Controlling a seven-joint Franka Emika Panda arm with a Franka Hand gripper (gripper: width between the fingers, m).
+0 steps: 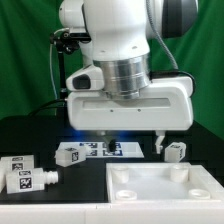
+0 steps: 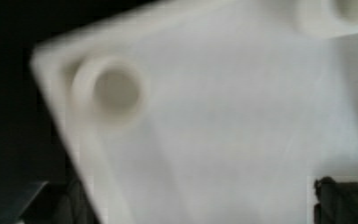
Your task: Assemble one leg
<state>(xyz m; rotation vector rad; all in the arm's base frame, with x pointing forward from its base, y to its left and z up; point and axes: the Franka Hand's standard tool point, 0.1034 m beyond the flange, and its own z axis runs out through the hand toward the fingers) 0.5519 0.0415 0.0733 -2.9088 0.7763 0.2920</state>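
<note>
Slab (image 1: 165,196) of white plastic with round corner sockets lay nearest the exterior camera, on the black table (image 1: 55,212), toward the exterior view's right. Toward the exterior view's left, a pair of spare legs (image 1: 30,182) lay flat side by side with their tags showing, long axes running roughly across the picture. Farther back, a middle leg (image 1: 72,153) lay flat close against the marker board (image 1: 108,150); whether they touched could not be told. On the exterior view's right, just beyond the slab's far corner, sat the leg (image 1: 175,150). It looked short and blocky, so it may have stood upright or pointed at the camera; the picture did not settle which. Between the middle leg and the leg, and above them, hung the gripper (image 1: 128,136), its wide white body facing the camera. In the blurred wrist view, dark fingertips (image 2: 345,195) showed at two opposite corners, well apart, with nothing held between them; only the slab and two sockets (image 2: 114,88) filled the space below. The jaws were therefore spread and empty. No leg lay under them, and the leg sat off to the exterior view's right of the gripper, seemingly the closest post. Reaching it would likely call for a sideways shift and then a descent. Behind rose the arm (image 1: 120,40) and a green curtain (image 1: 20,60).
</note>
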